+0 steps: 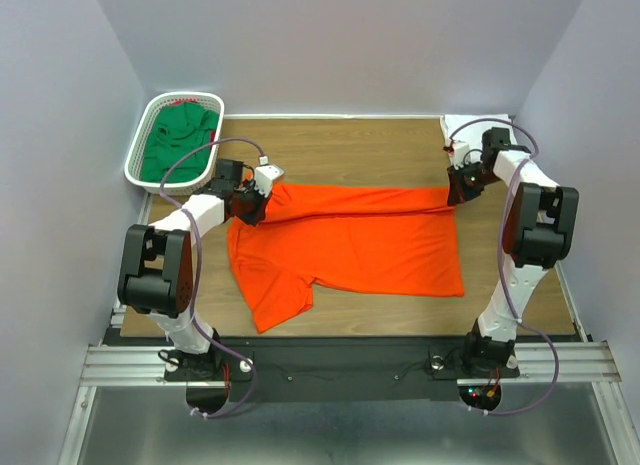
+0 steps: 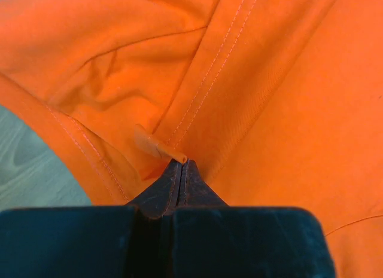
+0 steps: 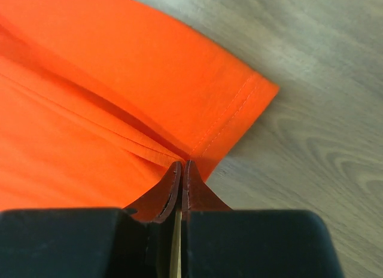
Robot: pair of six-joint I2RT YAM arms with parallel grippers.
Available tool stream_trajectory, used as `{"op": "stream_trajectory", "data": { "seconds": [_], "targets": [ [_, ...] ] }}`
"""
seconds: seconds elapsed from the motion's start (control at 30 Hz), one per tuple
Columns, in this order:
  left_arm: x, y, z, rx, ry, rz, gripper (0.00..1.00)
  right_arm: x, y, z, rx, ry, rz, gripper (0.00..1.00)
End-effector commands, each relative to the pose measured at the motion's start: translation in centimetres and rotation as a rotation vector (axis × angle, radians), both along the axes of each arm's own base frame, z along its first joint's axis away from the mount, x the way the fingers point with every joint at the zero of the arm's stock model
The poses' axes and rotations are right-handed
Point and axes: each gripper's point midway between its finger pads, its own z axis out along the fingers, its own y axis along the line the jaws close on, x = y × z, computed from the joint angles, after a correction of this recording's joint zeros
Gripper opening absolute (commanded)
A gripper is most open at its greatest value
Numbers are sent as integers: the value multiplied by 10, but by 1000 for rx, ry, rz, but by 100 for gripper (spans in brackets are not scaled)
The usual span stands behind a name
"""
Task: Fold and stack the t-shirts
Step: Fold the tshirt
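Left gripper [image 2: 181, 165] and right gripper [image 3: 181, 165] each clamp the bright orange-red cloth t-shirt [image 1: 370, 250], only part-folded; the dark green cloth shirt [image 1: 180, 145] lies unfolded in the white mesh basket [image 1: 138, 143].

Your orange t-shirt [image 1: 350, 240] is matt cloth with stitched hems; the table [image 1: 350, 145] under it, smooth wood grain. At ten o'clock, a white plastic mesh basket [image 1: 138, 153] holds a matt green t-shirt [image 1: 180, 140].

Even overhead light is falling bright; shadows are lying soft; orange t-shirt [image 1: 350, 247] is showing saturated; wrist-view foregrounds are blurring.
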Motion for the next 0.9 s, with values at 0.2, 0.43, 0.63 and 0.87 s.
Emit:
{"op": "stream_trajectory", "data": {
  "seconds": [0.2,0.43,0.63,0.87],
  "targets": [
    [-23,5,16,40,6,-213,53,-19,-12,18,-85,-51,95,43],
    [6,-4,61,-40,-49,-215,56,-12,-1,56,-21,-79,96,48],
    [35,-17,43,-80,12,-174,55,0,15,57,85,-15,33,35],
    [36,-10,15,-41,96,-130,60,15,59,63,187,24,21,40]
  ]
}}
